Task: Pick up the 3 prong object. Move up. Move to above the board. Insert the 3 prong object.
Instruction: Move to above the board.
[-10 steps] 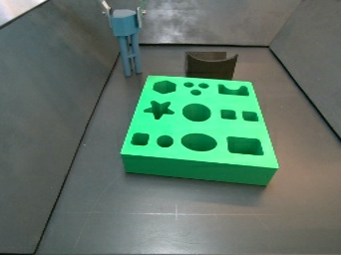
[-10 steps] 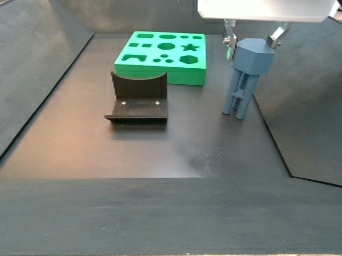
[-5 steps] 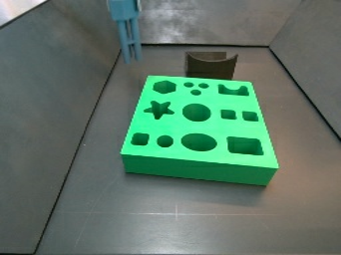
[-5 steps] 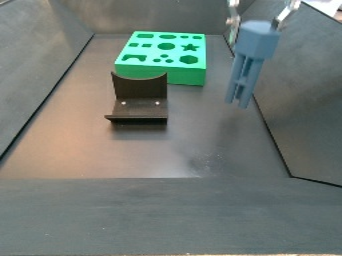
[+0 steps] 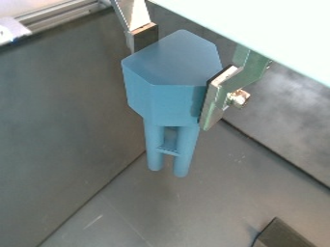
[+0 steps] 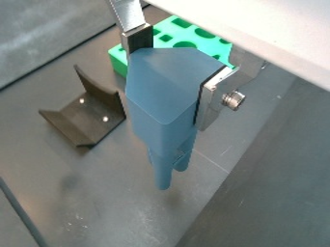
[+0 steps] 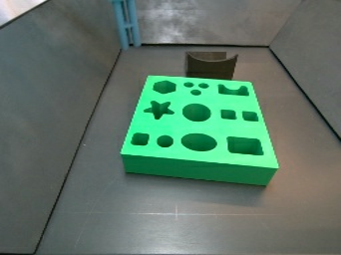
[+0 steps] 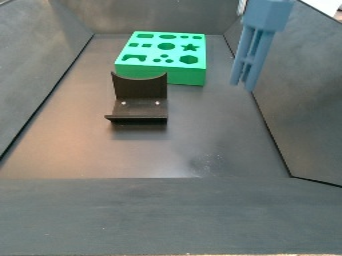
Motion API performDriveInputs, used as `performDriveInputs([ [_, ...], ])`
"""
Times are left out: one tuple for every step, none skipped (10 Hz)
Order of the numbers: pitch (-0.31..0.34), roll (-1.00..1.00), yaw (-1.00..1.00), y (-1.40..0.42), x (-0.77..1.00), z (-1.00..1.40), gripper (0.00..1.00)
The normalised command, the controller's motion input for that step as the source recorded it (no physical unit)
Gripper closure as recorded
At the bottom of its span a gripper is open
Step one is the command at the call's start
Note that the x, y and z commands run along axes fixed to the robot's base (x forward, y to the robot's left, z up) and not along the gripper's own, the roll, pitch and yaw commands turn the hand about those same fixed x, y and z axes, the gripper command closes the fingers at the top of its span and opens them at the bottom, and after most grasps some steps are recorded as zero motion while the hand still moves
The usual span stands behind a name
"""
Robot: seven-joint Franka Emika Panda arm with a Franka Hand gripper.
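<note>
In both wrist views my gripper (image 5: 178, 66) (image 6: 177, 66) is shut on the blocky head of the light steel-blue 3 prong object (image 5: 168, 96) (image 6: 161, 111), one silver finger (image 5: 222, 92) on each side. Its prongs hang down, well clear of the dark floor. In a side view only the prongs (image 7: 128, 25) show at the upper edge; in another the 3 prong object (image 8: 258, 45) hangs high, to the right of the board. The bright green board (image 7: 200, 120) (image 8: 167, 55) lies flat on the floor with its cut-outs facing up, off to one side of the gripper. The fingers are out of frame in one side view; in the other a fingertip shows at the upper edge.
The dark fixture (image 7: 210, 62) (image 8: 138, 96) (image 6: 84, 111) stands on the floor next to one short end of the board. Grey walls (image 7: 60, 70) enclose the work floor on its sides.
The gripper has risen with the 3 prong object, lifting its prongs off the floor and carrying its head to or past the upper frame edges. Board and fixture have not moved.
</note>
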Motion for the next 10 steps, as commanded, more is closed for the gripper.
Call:
performDriveInputs([
  [0.022,-0.04,-0.12,-0.01,-0.03,0.47,1.00],
  [0.054,-0.06,-0.07,0.00,0.00,0.27,1.00],
  [0.069,-0.07,-0.06,0.00,0.01,0.17,1.00],
  [0.509,-0.15,0.16,-1.00,0.43,0.36,1.00],
  [0.513,-0.13,0.17,-1.00,0.43,0.36,1.00],
  [0.438,-0.03,0.14,-1.00,0.45,0.37,1.00],
  [0.356,-0.04,0.10,-1.00,0.46,0.36,1.00],
  [0.225,-0.03,0.05,-1.00,0.47,0.36,1.00],
  [0.158,-0.01,0.03,-1.00,0.46,0.37,1.00],
  [0.108,0.00,0.02,-1.00,0.47,0.37,1.00],
])
